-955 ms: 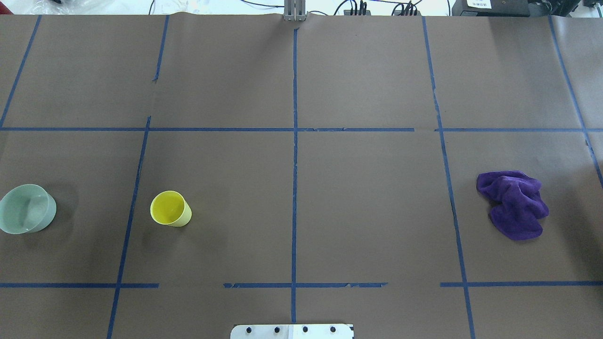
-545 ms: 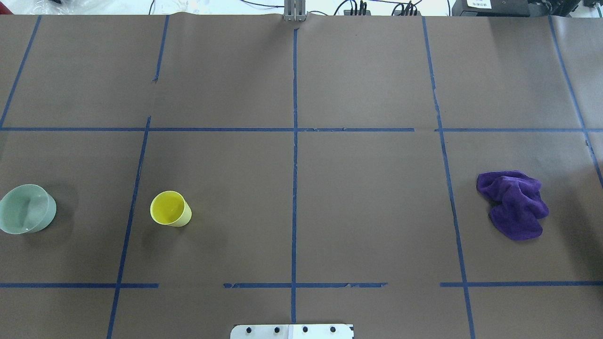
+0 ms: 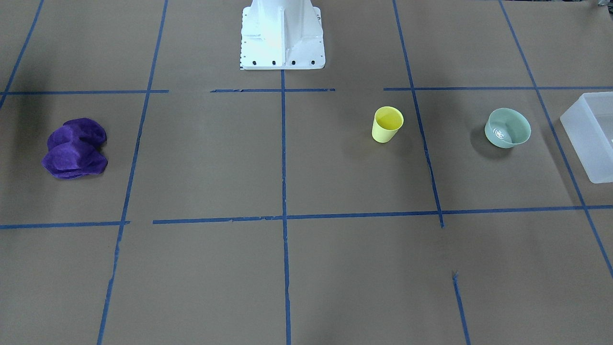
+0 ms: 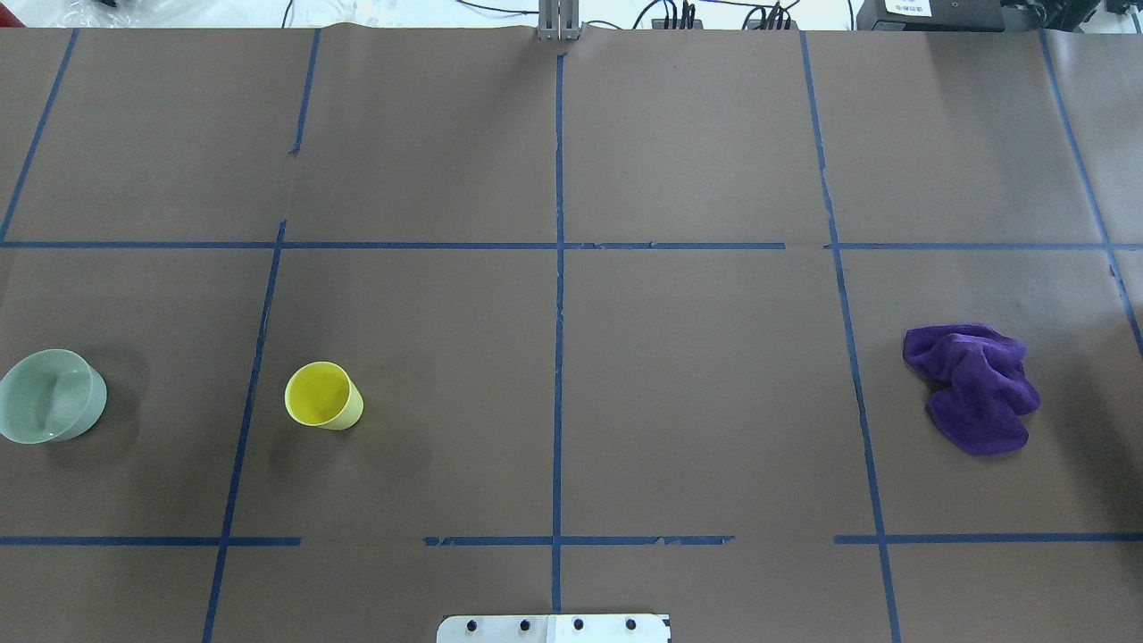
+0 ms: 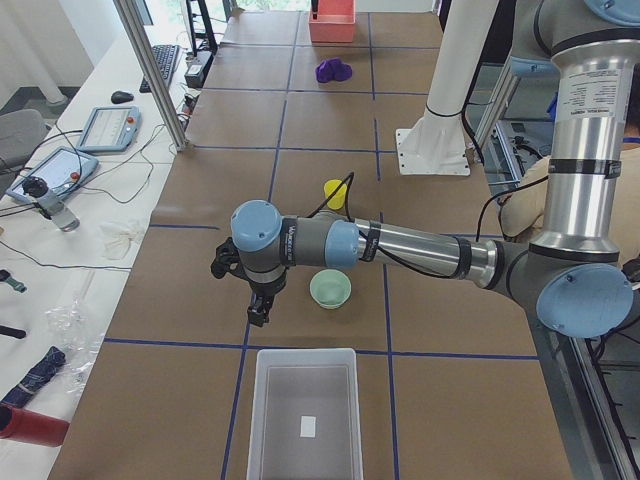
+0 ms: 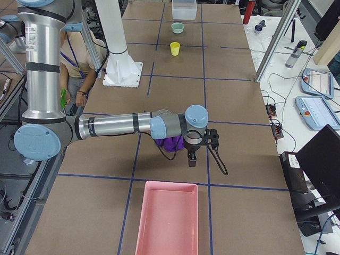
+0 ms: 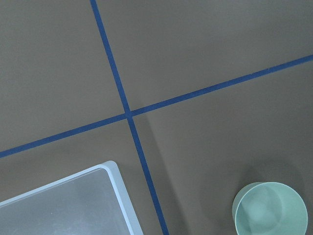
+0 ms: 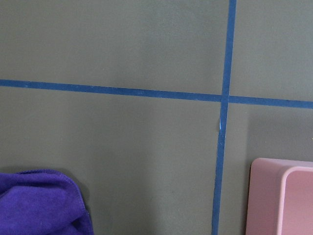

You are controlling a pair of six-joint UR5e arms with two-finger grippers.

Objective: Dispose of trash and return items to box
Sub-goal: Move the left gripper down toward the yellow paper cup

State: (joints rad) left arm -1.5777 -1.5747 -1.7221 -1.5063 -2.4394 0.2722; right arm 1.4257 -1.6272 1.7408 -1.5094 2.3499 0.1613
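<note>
The yellow-green cup [image 4: 323,396] stands upright on the brown table, also in the front view [image 3: 387,124]. The mint-green bowl [image 4: 49,396] stands to its left, also in the left wrist view [image 7: 270,209]. The frosted white box [image 5: 305,420] sits empty at the table's left end, beyond the bowl [image 5: 329,289]. My left gripper [image 5: 258,305] hangs above the table beside the bowl, between it and the box. My right gripper [image 6: 191,158] hangs by a crumpled purple cloth [image 4: 973,388]. I cannot tell whether either is open or shut.
A pink tray [image 6: 167,220] sits at the table's right end, near the cloth [image 6: 171,143]. The white robot base [image 3: 282,36] stands at the middle of the near edge. Blue tape lines grid the table. A person sits behind the robot.
</note>
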